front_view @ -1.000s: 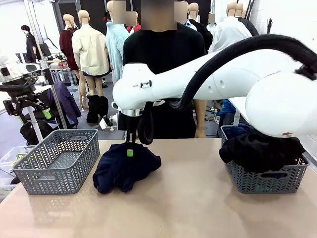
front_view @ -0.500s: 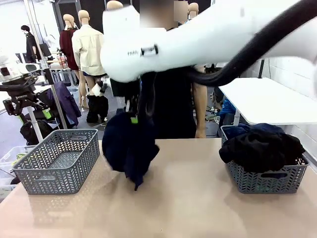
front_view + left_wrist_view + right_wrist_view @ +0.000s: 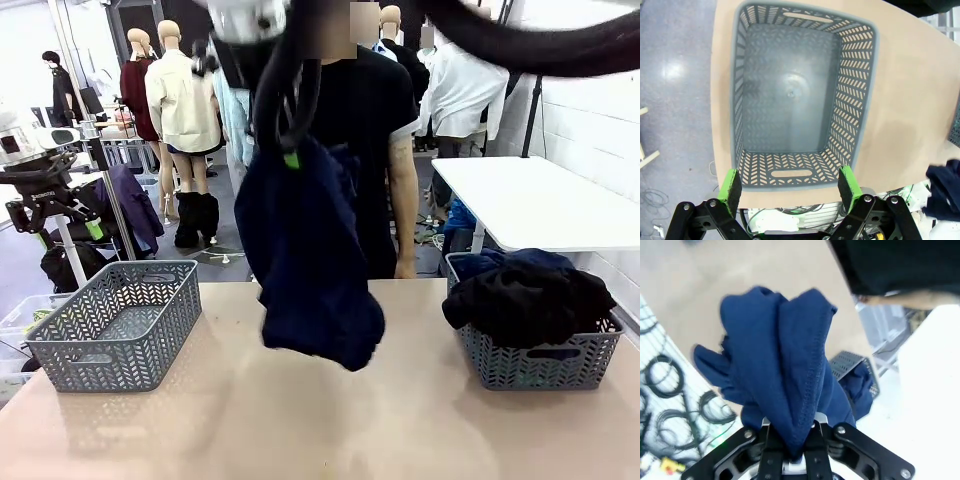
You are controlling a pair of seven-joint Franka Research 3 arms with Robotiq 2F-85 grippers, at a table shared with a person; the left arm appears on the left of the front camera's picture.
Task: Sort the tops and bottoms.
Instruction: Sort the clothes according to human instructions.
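Note:
My right gripper (image 3: pixel 291 158) is raised high over the table's middle, shut on a navy blue garment (image 3: pixel 310 260) that hangs bunched below it, clear of the tabletop. In the right wrist view the same cloth (image 3: pixel 785 365) is pinched between the fingers of that gripper (image 3: pixel 792 440). Whether it is a top I cannot tell. My left gripper (image 3: pixel 790 186) hovers open above the empty grey basket (image 3: pixel 860 100) at the table's left (image 3: pixel 110 330). Which clothes are bottoms I cannot tell.
A second grey basket (image 3: pixel 540 365) at the right is heaped with dark clothes (image 3: pixel 525 295). A person in black (image 3: pixel 370 120) stands at the far edge behind the hanging garment. Bare tan tabletop (image 3: pixel 400 420) lies between the baskets. A white table (image 3: pixel 540 200) stands at the back right.
The right gripper has lifted the navy garment off the table and carried it up and slightly right. The left arm and both baskets have not moved.

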